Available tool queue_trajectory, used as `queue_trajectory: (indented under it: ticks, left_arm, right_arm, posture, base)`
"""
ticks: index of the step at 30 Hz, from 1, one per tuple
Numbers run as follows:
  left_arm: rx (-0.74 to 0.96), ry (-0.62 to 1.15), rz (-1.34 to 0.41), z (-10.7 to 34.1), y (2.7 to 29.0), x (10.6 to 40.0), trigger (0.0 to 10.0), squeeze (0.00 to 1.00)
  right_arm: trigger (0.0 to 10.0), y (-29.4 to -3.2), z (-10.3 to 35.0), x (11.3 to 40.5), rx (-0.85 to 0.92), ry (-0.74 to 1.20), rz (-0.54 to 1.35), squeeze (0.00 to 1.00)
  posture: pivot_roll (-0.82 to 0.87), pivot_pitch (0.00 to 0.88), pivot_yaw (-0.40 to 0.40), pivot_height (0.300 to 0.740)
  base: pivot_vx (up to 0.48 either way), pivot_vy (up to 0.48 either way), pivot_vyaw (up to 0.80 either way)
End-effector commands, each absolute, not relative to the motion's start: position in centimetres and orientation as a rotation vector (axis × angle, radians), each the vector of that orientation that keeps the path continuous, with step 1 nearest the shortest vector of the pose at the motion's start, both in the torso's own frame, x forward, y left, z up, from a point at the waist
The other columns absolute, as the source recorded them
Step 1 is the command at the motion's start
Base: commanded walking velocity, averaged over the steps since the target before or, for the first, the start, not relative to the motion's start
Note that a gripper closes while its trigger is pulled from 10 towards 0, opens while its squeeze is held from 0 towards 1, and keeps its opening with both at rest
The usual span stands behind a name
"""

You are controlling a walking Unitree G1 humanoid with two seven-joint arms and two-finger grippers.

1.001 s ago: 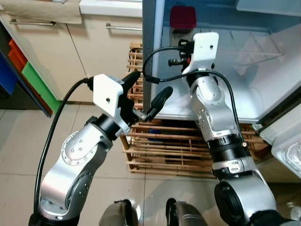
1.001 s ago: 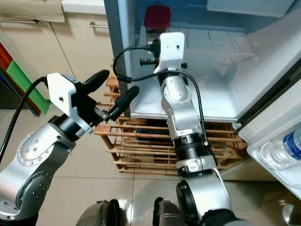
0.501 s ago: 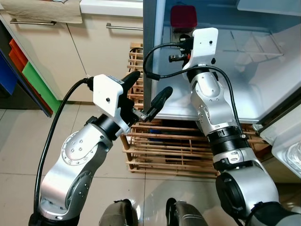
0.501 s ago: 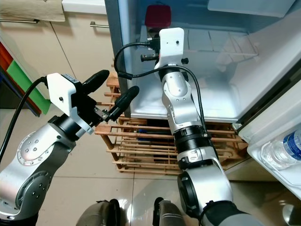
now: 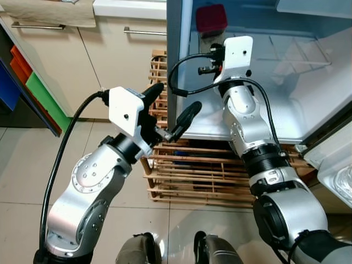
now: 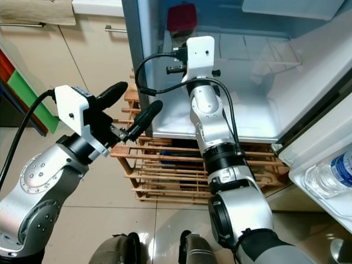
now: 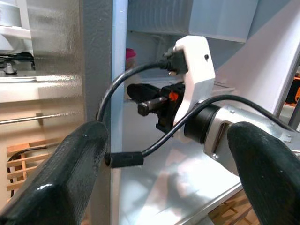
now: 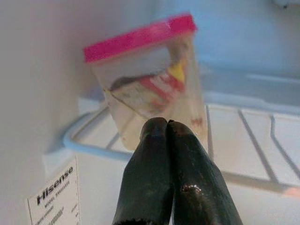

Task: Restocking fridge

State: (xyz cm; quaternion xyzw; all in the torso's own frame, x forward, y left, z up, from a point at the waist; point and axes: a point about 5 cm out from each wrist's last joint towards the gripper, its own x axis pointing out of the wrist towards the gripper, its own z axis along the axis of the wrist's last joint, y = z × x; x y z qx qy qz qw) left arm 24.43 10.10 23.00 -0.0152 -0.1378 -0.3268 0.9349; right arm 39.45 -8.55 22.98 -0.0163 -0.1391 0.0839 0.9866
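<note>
Before us stands the open fridge (image 5: 308,82), its white floor bare and a wire shelf (image 8: 243,136) across the back. Our right arm reaches deep inside; our right gripper (image 8: 166,136) has its two black fingers pressed together with nothing between them, their tips just in front of a clear container with a pink lid (image 8: 150,79). That container sits at the shelf's left end, hard by the fridge's left wall, and it looks tilted in the wrist view.

Our left gripper (image 5: 173,113) hovers outside, beside the fridge's left edge, fingers spread wide and empty.

Our worry: the container may not be seated flat on the wires, so a nudge from the closed fingers could tip it or push it off the shelf's front rail. The right wrist's cable (image 5: 181,77) loops near the fridge's edge and could snag there on pulling out.

Below the fridge is a wooden slatted crate (image 5: 187,176); cream cabinets (image 5: 104,60) stand left; a water bottle (image 6: 330,176) lies in the door shelf.
</note>
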Motion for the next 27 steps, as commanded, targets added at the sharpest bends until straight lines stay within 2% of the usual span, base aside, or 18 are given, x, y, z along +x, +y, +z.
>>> queue_trajectory:
  ticks: [1, 8, 17, 20, 22, 23, 24, 27]
  left_arm:
    - [-0.026, -0.294, -0.676, 23.2, 10.1, 24.0, 10.0, 0.00]
    - [-0.025, -0.294, -0.673, 23.2, 10.0, 24.0, 10.0, 0.00]
    - [-0.028, -0.298, -0.671, 23.1, 9.9, 24.2, 10.0, 0.00]
    - [-0.027, -0.300, -0.674, 23.0, 9.9, 24.4, 10.0, 0.00]
    - [-0.028, -0.292, -0.663, 22.7, 10.0, 24.8, 10.0, 0.00]
    - [-0.028, -0.292, -0.663, 22.7, 10.0, 24.8, 10.0, 0.00]
    - [-0.041, -0.280, -0.649, 22.4, 10.1, 25.1, 10.0, 0.00]
    - [-0.072, -0.255, -0.636, 22.0, 10.3, 25.5, 10.0, 0.00]
  right_arm:
    - [10.0, -8.5, 24.0, 39.7, -0.032, -0.311, 0.156, 0.00]
    - [10.0, -7.9, 24.2, 39.5, -0.008, -0.329, 0.172, 0.00]
    - [10.0, -9.4, 22.8, 37.3, 0.016, -0.324, 0.172, 0.00]
    - [10.0, -10.2, 22.3, 35.9, 0.019, -0.318, 0.161, 0.00]
    - [10.0, -11.4, 21.6, 33.8, 0.024, -0.309, 0.130, 0.00]
    - [10.0, -11.4, 21.6, 33.8, 0.024, -0.309, 0.130, 0.00]
    - [10.0, -12.2, 21.3, 32.0, 0.027, -0.304, 0.110, 0.00]
    - [10.0, -12.8, 21.0, 30.2, 0.026, -0.298, 0.100, 0.00]
  posture:
    - [0.02, 0.193, -0.022, 0.740]
    - [0.02, 0.190, -0.030, 0.740]
    - [0.00, 0.167, -0.036, 0.740]
    - [-0.01, 0.143, -0.038, 0.740]
    - [-0.03, 0.116, -0.035, 0.740]
    - [-0.03, 0.116, -0.035, 0.740]
    - [-0.05, 0.095, -0.030, 0.740]
    - [-0.07, 0.082, -0.025, 0.740]
  base:
    - [0.000, 0.000, 0.00]
    - [0.000, 0.000, 0.00]
    - [0.000, 0.000, 0.00]
    - [0.000, 0.000, 0.00]
    - [0.000, 0.000, 0.00]
    - [0.000, 0.000, 0.00]
    - [0.000, 0.000, 0.00]
    - [0.000, 0.000, 0.00]
